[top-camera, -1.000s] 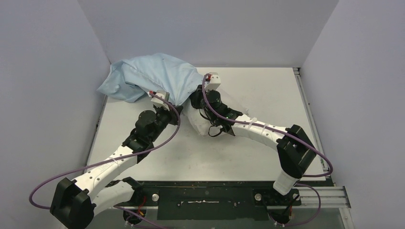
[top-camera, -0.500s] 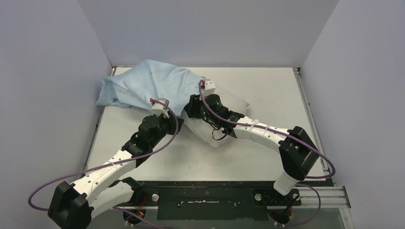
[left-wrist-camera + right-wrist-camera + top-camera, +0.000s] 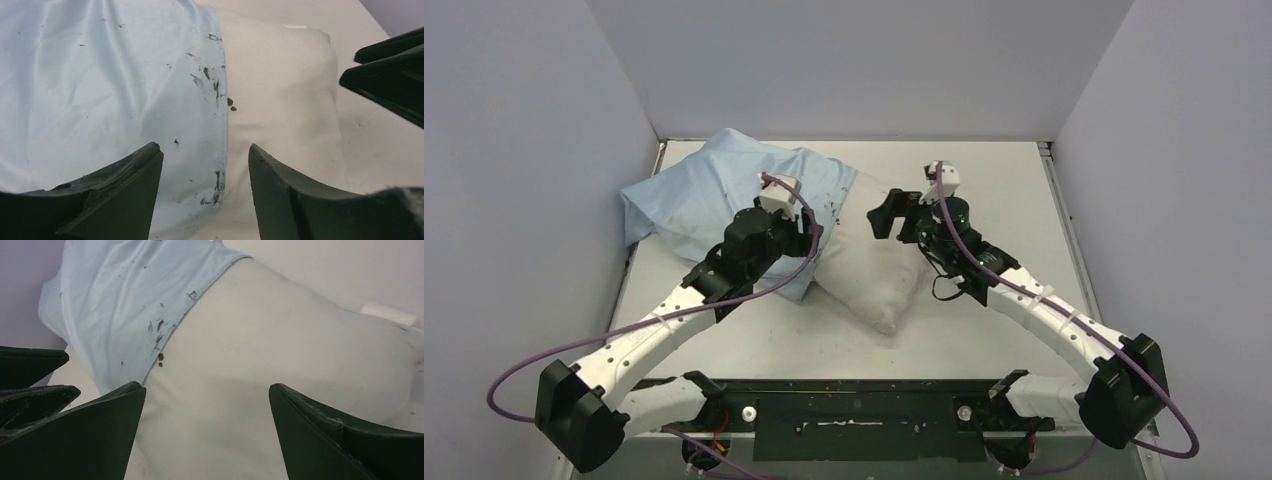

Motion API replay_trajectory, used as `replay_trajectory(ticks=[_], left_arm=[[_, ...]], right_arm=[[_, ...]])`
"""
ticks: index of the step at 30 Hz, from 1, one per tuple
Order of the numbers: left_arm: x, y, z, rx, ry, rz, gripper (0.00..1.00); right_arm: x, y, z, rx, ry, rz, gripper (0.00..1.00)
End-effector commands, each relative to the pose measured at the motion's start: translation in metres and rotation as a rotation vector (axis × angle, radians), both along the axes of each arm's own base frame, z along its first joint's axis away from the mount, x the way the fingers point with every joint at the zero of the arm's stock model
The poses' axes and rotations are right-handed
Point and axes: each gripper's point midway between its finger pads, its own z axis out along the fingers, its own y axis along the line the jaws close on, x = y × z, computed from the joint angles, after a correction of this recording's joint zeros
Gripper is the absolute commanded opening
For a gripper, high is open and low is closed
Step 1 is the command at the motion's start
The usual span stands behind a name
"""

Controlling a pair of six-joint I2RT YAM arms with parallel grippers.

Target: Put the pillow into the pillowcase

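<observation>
While half-sheathed by pillowcase, pillow lies on table.

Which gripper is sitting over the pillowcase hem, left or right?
The left gripper: its open jaws straddle the hem of the light blue pillowcase. The right gripper, also open, faces the bare white pillow instead.

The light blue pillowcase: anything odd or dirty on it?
Yes: dark smudges speckle the thin light blue fabric pillowcase along its open hem, where the plump white pillow sticks out, half uncovered.
</observation>
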Motion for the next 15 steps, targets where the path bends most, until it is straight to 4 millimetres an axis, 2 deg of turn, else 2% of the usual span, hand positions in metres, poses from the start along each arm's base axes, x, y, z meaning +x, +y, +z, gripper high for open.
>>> replay_trajectory(ticks=[1,7,12,15], left_arm=[[0.016,-0.017,0.013,0.139,-0.077,-0.042,0.64],[0.041,-0.045,0.003,0.284,-0.109,-0.029,0.74],[0.069,-0.059,-0.029,0.393,-0.072,-0.001,0.78],[0.08,-0.074,-0.056,0.431,-0.03,-0.03,0.8]], right_arm=[[0.005,-0.039,-0.001,0.046,0.013,-0.101,1.0],[0.003,-0.08,-0.015,0.064,0.051,-0.168,1.0],[0.0,-0.105,-0.025,0.064,0.067,-0.215,1.0],[-0.001,-0.124,-0.031,0.082,0.096,-0.29,1.0]])
